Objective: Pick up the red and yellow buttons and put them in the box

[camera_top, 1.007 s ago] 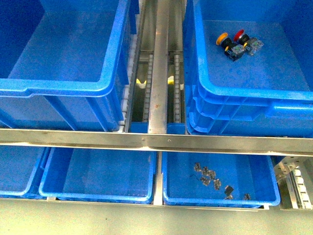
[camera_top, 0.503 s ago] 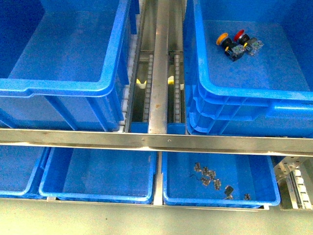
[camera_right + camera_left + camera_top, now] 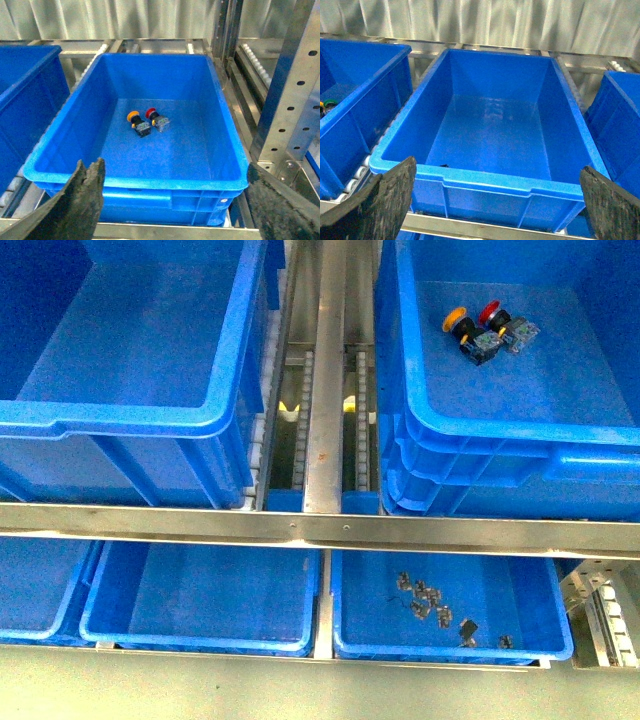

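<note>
Evidently, task appearing complete: red button (image 3: 491,312) and yellow button (image 3: 455,318) lying side by side, touching or nearly so, on floor of box (image 3: 520,430) at 1 o'clock of front view. Right wrist view confirming both resting near floor centre. Left gripper (image 3: 495,200) hovering with fingers spread, holding nothing, facing empty crate (image 3: 490,177). Right gripper (image 3: 175,200) likewise spread, empty, hovering before box. Lower tray (image 3: 450,650) at 5 o'clock holding small metal parts (image 3: 432,602). Nothing judged remaining.

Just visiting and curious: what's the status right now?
Both end effectors open, empty: left, right. Yellow button and red button lie side by side in the right-hand crate. Nothing blocking them.
</note>
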`<state>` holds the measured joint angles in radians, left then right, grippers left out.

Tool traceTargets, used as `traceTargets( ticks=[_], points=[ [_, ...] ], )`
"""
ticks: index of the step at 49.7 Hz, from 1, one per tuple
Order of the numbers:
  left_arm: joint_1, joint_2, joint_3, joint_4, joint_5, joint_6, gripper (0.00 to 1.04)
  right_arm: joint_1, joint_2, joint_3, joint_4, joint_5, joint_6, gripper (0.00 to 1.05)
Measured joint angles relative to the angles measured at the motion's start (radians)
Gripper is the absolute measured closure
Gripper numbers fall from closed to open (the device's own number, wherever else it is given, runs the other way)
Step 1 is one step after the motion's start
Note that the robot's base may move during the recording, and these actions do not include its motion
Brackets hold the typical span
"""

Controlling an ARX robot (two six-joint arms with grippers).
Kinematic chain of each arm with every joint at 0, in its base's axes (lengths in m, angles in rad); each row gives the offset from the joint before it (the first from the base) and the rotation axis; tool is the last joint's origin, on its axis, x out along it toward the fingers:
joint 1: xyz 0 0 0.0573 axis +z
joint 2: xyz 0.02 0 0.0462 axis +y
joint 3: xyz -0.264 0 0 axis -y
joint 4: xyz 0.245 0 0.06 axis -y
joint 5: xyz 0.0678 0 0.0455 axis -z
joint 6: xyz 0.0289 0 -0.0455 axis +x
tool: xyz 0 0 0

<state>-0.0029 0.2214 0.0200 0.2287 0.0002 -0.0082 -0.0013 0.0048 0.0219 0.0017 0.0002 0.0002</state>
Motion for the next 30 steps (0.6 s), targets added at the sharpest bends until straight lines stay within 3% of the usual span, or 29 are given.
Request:
traceTargets(
  ticks=[5,30],
  points=[
    [0.000,0.000,0.000,0.000,0.000,0.000,0.08,0.000,0.000,0.000,0.000,0.000,0.001,0.05],
    [0.000,0.000,0.000,0.000,0.000,0.000,0.08,0.000,0.000,0.000,0.000,0.000,0.000,0.06]
  ],
)
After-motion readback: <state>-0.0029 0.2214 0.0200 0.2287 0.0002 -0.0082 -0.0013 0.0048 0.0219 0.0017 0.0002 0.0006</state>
